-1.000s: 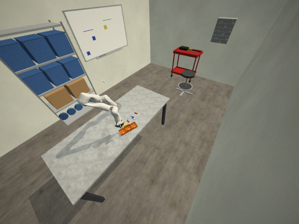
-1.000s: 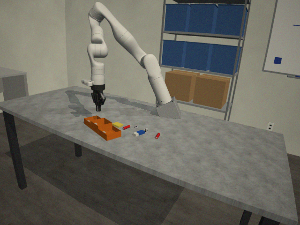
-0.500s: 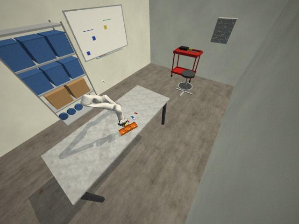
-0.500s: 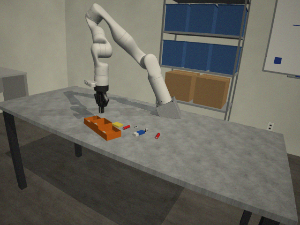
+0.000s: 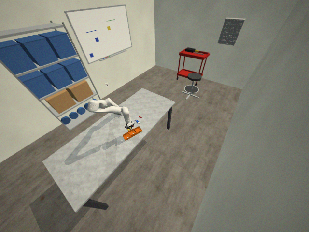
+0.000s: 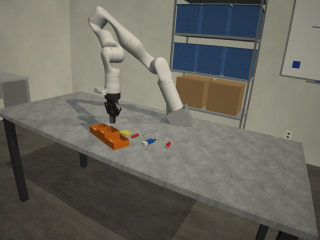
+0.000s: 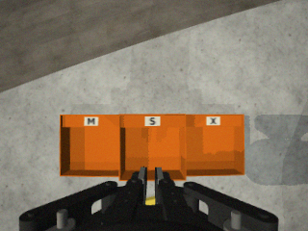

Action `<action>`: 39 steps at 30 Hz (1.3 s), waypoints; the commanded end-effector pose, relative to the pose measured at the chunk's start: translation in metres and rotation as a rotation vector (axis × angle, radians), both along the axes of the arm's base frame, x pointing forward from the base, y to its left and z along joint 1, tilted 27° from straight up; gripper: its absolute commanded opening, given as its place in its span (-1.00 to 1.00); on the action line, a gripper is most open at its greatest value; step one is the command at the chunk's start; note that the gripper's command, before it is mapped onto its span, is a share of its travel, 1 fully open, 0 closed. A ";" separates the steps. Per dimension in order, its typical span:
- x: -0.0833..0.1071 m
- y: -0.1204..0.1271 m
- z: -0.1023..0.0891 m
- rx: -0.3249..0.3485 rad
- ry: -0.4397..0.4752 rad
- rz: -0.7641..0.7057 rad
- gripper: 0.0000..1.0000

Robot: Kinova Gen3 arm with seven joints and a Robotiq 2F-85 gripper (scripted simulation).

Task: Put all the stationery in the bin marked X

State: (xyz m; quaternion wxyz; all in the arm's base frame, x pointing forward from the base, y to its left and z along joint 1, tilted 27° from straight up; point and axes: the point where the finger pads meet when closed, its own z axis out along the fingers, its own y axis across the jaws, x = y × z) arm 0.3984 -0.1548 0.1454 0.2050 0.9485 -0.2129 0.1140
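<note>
An orange tray of three bins [image 7: 152, 144] lies on the grey table, marked M [image 7: 90, 121], S [image 7: 152, 121] and X [image 7: 213, 120]; all three look empty. It also shows in the exterior view [image 6: 109, 135]. My gripper [image 7: 150, 176] is slightly open with nothing between the fingers and hangs above the near edge of the S bin; it also shows in the exterior view [image 6: 112, 120]. A yellow pad [image 6: 125, 132] lies beside the tray and shows under my fingers. A blue and white eraser [image 6: 148, 142] lies further right.
Two red cylinders [image 6: 134, 135] [image 6: 168, 144] and two small white pieces [image 6: 145, 134] [image 6: 156, 138] lie on the table right of the tray. The arm's base [image 6: 179, 117] stands behind them. A shelf rack [image 6: 214, 56] is behind the table.
</note>
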 end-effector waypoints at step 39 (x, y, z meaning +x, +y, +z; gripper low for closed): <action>0.006 -0.016 -0.035 0.001 0.001 0.003 -0.82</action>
